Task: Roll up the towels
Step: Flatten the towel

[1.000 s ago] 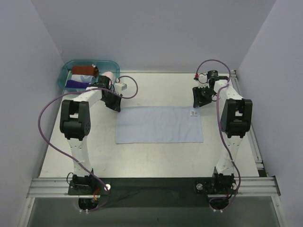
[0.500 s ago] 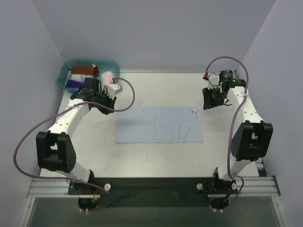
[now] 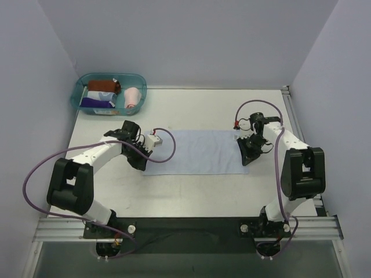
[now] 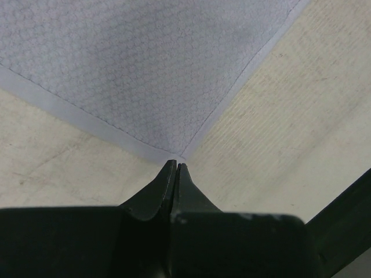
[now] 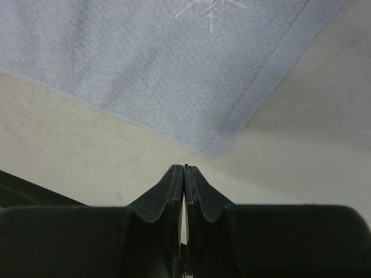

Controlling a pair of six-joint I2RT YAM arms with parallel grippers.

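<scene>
Both arms have come down from the upper corners to the light blue towel (image 3: 194, 152), which lies flat mid-frame. The left gripper (image 4: 175, 167) is closed tight at the towel's lower-left corner. The right gripper (image 5: 185, 169) is closed just short of the lower-right corner, and neither holds cloth.

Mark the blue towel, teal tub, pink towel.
blue towel (image 3: 194, 152): top view, flat middle
teal tub (image 3: 101, 111): top view, near wall
pink towel (image 3: 133, 97): top view, rolled body, inside tub

The light blue towel (image 3: 194, 152) lies spread flat as a wide rectangle in the middle of the overhead frame. Its long edges run left to right and its hemmed border is smooth. The pale pink towel (image 3: 133, 97) is a stubby roll at the upper left.
</scene>
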